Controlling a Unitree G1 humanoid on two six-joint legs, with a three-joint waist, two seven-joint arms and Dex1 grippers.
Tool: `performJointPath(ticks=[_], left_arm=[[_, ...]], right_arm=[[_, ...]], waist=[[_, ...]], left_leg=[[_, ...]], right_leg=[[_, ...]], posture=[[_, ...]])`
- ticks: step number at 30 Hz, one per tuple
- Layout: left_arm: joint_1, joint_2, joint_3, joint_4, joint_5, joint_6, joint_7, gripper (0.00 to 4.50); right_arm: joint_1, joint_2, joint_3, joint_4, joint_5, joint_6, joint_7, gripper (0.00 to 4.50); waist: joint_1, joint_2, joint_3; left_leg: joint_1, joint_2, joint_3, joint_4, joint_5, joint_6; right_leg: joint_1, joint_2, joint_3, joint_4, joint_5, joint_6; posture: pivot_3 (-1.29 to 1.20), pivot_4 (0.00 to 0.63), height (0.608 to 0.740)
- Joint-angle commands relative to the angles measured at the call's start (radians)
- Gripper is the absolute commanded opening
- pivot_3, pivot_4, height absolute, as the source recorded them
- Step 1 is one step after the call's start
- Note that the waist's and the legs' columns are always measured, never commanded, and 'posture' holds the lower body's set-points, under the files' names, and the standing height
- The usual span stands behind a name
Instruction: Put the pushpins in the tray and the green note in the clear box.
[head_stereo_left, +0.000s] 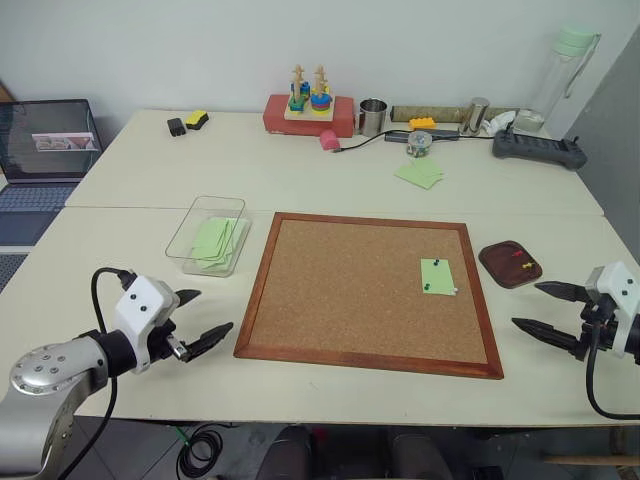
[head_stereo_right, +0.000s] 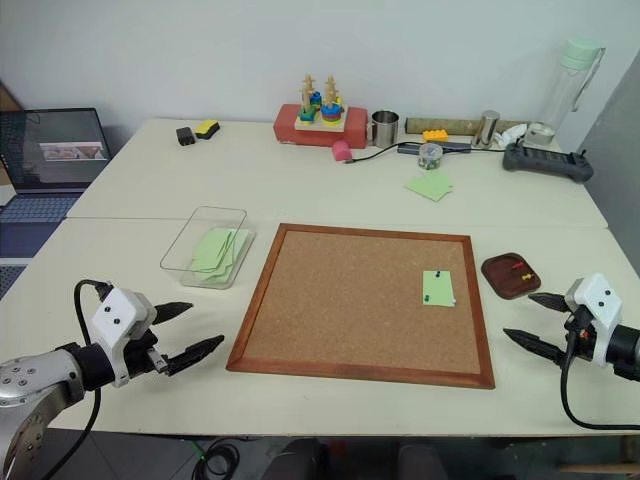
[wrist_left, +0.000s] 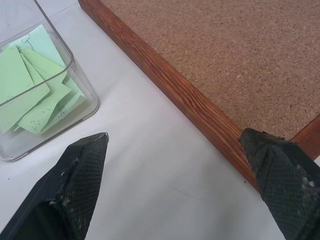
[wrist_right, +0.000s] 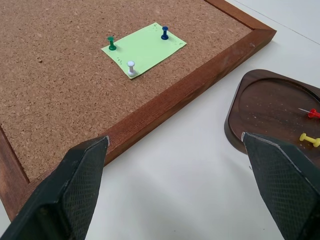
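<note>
Both tools hover wide open and empty over the counter (head_stereo_left: 330, 185): the left tool (head_stereo_left: 200, 318) off the corkboard's (head_stereo_left: 350, 290) near left corner, the right tool (head_stereo_left: 548, 310) off its right edge, near the tray (head_stereo_left: 500, 262). On the corkboard's right part lies the green note (wrist_right: 144, 47), pinned by three pushpins (wrist_right: 131, 68): green, blue and white. A red and a yellow pin rest in the tray. Left of the corkboard stands the clear box (head_stereo_left: 190, 232), with green notes inside.

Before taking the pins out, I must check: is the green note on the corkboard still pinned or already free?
Pinned. Three pins stand in the green note on the corkboard.
</note>
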Motion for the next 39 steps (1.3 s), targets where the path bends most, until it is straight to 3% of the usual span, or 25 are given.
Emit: performJointPath(ticks=[1, 39], left_arm=[[-0.006, 0.005, 0.032, -0.007, -0.025, -0.026, -0.025, 4.48], [-0.111, -0.009, -0.031, 0.019, -0.024, 0.037, 0.016, 4.48]], right_arm=[[-0.015, -0.007, -0.02, -0.009, 0.003, -0.011, 0.004, 4.5], [0.009, 0.016, -0.028, -0.044, -0.007, -0.011, -0.008, 4.5]], waist=[[0.0, 0.0, 0.0], [0.0, 0.0, 0.0]], left_leg=[[0.0, 0.0, 0.0, 0.0, 0.0, 0.0], [0.001, 0.0, 0.0, 0.0, 0.0, 0.0]], right_leg=[[0.0, 0.0, 0.0, 0.0, 0.0, 0.0], [0.0, 0.0, 0.0, 0.001, 0.0, 0.0]], posture=[[0.0, 0.15, 0.74], [0.0, 0.15, 0.74]])
